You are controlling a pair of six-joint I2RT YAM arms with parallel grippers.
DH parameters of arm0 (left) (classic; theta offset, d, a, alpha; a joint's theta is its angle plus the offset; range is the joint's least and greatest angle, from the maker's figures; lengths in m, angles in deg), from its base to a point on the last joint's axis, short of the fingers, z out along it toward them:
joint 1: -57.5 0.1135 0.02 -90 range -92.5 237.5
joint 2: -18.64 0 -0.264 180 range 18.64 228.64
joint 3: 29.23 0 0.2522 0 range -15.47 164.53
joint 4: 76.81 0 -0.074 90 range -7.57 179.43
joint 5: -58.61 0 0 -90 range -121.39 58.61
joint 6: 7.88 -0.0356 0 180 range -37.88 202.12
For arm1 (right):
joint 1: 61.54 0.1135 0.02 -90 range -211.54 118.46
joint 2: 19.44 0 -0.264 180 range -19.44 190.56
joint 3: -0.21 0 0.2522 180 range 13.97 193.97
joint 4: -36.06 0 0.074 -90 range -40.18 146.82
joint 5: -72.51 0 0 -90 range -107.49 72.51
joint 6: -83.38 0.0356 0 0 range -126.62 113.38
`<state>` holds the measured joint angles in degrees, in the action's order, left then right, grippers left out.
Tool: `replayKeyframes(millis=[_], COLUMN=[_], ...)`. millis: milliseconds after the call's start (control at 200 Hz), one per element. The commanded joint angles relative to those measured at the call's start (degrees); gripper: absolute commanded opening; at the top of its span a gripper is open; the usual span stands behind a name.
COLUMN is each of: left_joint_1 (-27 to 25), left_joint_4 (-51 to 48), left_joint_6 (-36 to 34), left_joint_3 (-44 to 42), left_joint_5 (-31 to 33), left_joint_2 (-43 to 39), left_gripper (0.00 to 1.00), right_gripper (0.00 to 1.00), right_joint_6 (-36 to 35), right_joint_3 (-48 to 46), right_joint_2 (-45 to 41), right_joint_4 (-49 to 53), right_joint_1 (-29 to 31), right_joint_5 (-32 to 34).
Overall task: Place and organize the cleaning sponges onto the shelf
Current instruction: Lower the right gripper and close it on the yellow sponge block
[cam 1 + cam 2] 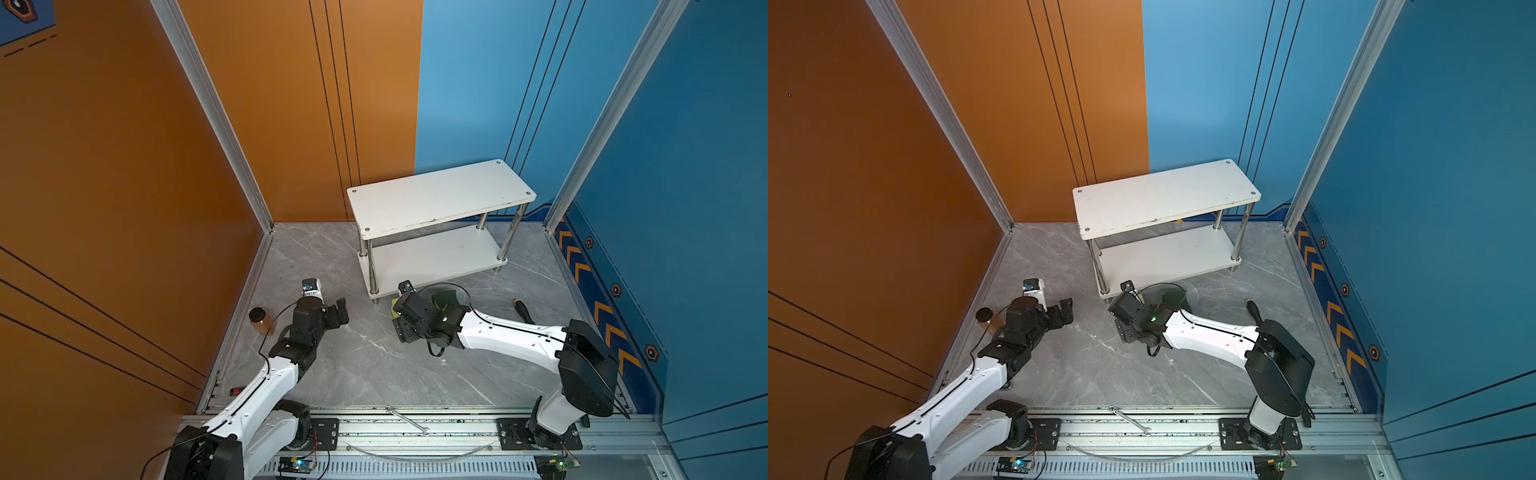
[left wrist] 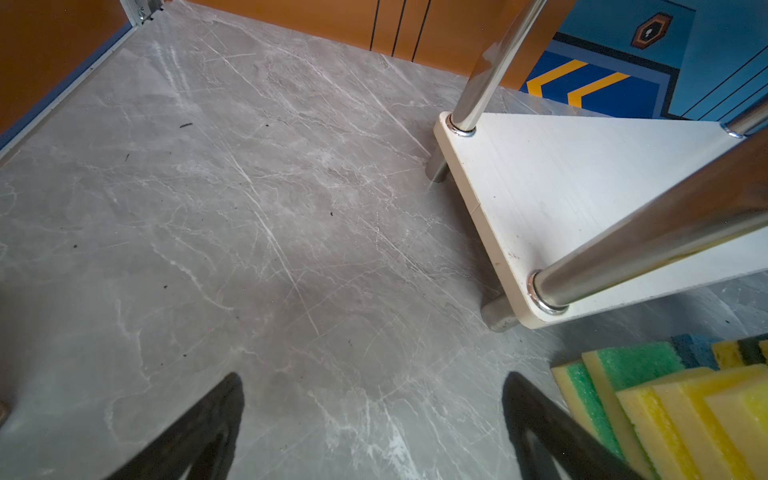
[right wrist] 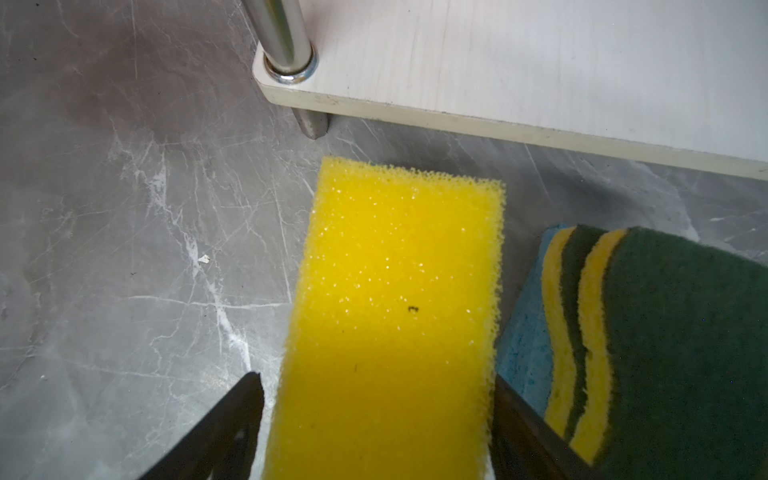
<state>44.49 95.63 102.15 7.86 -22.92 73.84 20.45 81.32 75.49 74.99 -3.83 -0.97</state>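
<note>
An amber jar with a black lid stands on the worktop, out to the left of the left end effector and close to the orange wall. That end effector is released. Its two dark fingers are spread well apart, with only bare grey marbled worktop between them.

Ahead of it and to its right stands the shelf, whose nearest lower corner is close in the left wrist view. Just off its right side lie the cleaning sponges, a fanned pile on the worktop in front of the shelf. The plain yellow sponges overlap green-on-yellow ones, and a blue edge shows behind them.

The right end effector hangs low over that pile, close to the shelf's front-left corner. Its fingers straddle the yellow sponge, which lies lengthwise between them and points toward the shelf. One finger is at the sponge's edge and a thin strip of worktop shows beside the other. The sponge is not grasped.

Just outside the touching finger lies a light blue sponge, with two wavy dark-green-topped sponges over it. Well off to the right of this end effector, a black-handled screwdriver lies on the worktop. Behind both end effectors, a wrench rests on the base rail.
</note>
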Motion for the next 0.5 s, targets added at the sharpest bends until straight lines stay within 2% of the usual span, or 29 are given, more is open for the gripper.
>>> replayKeyframes(millis=[0,376,496], left_joint_1=[0.45,0.45,0.45], left_joint_4=[0.04,0.31,0.31], left_joint_6=[0.62,0.72,0.71], left_joint_3=[1.82,2.42,2.36], left_joint_5=[-0.73,-1.53,-1.46], left_joint_2=[0.65,2.54,2.41], left_gripper=[0.98,0.98,0.98], right_gripper=[0.78,0.69,0.62], right_joint_6=[0.46,0.36,-0.08], right_joint_3=[1.27,1.18,1.13], right_joint_2=[0.6,0.7,0.34], right_joint_4=[2.32,2.69,2.69], right_joint_1=[-0.47,-0.76,-0.81], right_joint_5=[-0.4,-0.18,-0.3])
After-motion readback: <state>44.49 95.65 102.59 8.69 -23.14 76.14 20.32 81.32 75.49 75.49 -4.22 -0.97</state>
